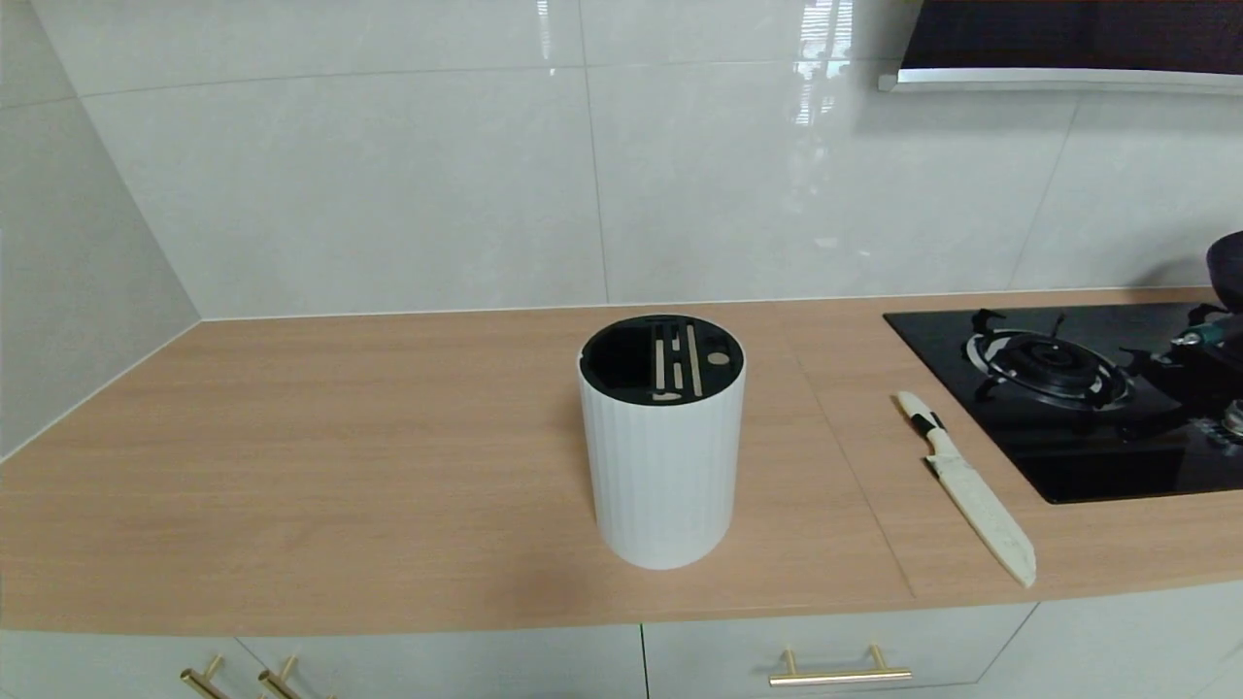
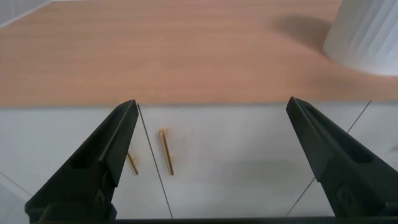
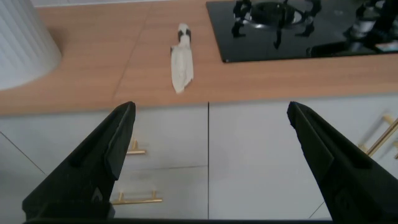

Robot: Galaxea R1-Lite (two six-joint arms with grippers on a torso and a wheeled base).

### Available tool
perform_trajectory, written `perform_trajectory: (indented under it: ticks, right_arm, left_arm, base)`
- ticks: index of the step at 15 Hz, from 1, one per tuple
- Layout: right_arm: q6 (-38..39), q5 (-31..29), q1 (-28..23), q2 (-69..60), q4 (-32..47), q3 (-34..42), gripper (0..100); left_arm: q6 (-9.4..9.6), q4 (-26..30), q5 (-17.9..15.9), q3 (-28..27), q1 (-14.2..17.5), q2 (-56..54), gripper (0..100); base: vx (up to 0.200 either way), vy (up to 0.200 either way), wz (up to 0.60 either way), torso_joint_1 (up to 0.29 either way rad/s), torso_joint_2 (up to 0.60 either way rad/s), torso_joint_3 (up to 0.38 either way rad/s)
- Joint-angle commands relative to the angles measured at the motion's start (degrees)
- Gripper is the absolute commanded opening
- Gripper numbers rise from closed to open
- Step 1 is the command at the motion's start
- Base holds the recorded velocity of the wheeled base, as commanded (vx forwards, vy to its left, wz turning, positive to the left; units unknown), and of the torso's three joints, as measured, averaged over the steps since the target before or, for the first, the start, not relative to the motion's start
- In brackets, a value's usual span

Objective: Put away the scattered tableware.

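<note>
A white ribbed cylindrical holder [image 1: 664, 456] with a black slotted top stands in the middle of the wooden counter [image 1: 291, 466]. A cream-coloured knife [image 1: 966, 485] with a black band on its handle lies flat to the holder's right, blade toward the counter's front edge. The knife [image 3: 181, 59] and the holder [image 3: 22, 43] both appear in the right wrist view. My right gripper [image 3: 211, 118] hangs open in front of the cabinet, below the counter edge. My left gripper [image 2: 214, 112] is open too, low before the cabinet doors, with the holder's base [image 2: 367, 37] far off.
A black gas hob [image 1: 1078, 388] with a burner is set into the counter at the right, close to the knife. A tiled wall runs behind the counter. White cabinet doors with gold handles [image 1: 840, 672] sit under the counter. Bare wood stretches left of the holder.
</note>
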Motion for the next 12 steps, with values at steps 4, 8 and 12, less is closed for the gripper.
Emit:
perform_trajectory:
  ticks: [4,8,12]
  right_arm:
    - [-0.01,0.01,0.01,0.07,-0.04,0.0,100]
    - [-0.01,0.01,0.01,0.07,-0.04,0.0,100]
    - [-0.01,0.01,0.01,0.07,-0.04,0.0,100]
  left_arm:
    - [-0.01,-0.04,0.02,0.0,0.01,-0.01,100]
    - [-0.01,-0.04,0.02,0.0,0.01,0.08,100]
    - [-0.01,-0.04,0.02,0.0,0.01,-0.01,100]
  base:
    - [0.0,0.0,0.0,0.262,-0.56,-0.309]
    - [0.0,0.0,0.0,0.264,-0.56,-0.3]
    - [0.0,0.0,0.0,0.139,-0.28,-0.149]
